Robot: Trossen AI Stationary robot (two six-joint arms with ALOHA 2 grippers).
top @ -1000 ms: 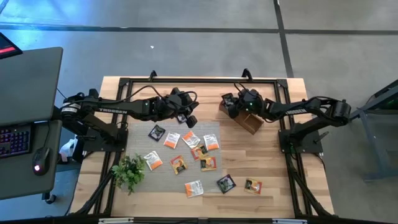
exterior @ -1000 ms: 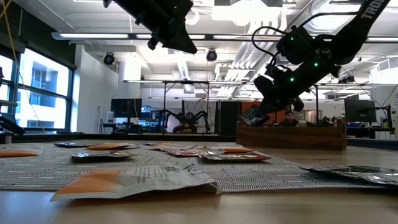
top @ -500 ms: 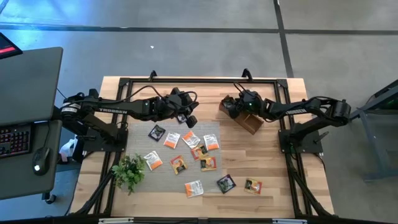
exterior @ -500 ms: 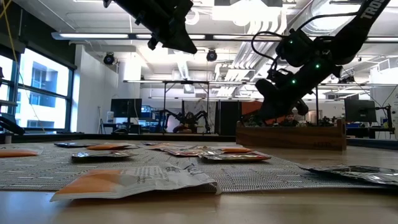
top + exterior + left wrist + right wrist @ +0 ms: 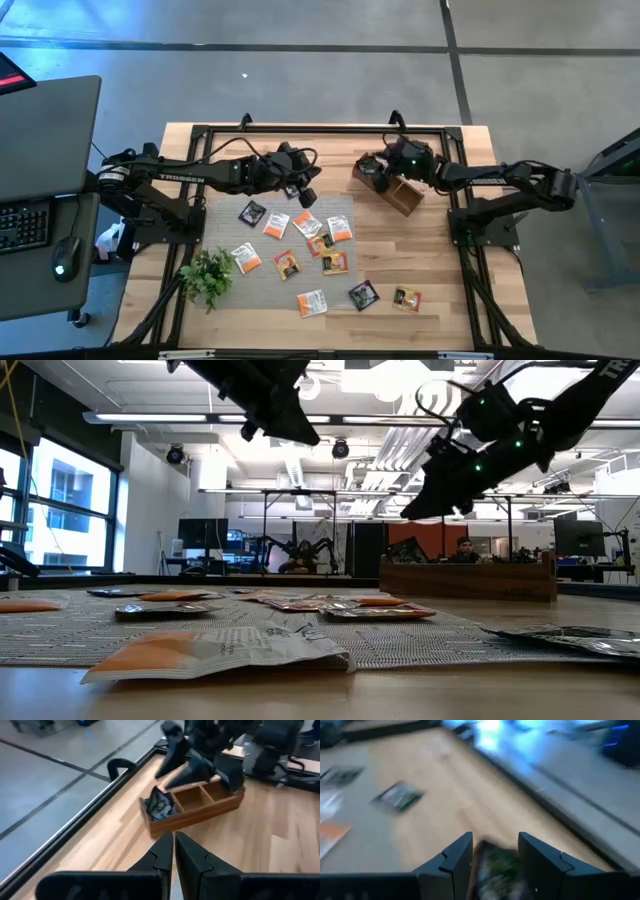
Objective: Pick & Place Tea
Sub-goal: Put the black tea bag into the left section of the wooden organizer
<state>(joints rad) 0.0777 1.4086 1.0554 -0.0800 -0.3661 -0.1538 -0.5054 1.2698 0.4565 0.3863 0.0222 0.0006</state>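
Tea in small flat square sachets [image 5: 322,246], orange-and-white and black, lies scattered on the grey woven mat [image 5: 345,210] in the high view; the right gripper [image 5: 382,167] hangs over the compartmented wooden box [image 5: 398,193]. Low view: its arm slopes down from the right. Left wrist view: one sachet [image 5: 161,805] sits in the box's end compartment; the left gripper [image 5: 174,851] is pinched closed, empty, hanging over the mat's far edge. Right wrist view: fingers parted, nothing held. Best lift straight up, clear of the box wall.

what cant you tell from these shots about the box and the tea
- Wooden box, high view: the right claw covers its end compartment.
- Sachet in the box, left wrist view: print too small to read.
- Right wrist view: motion blur smears the sachets on the table.
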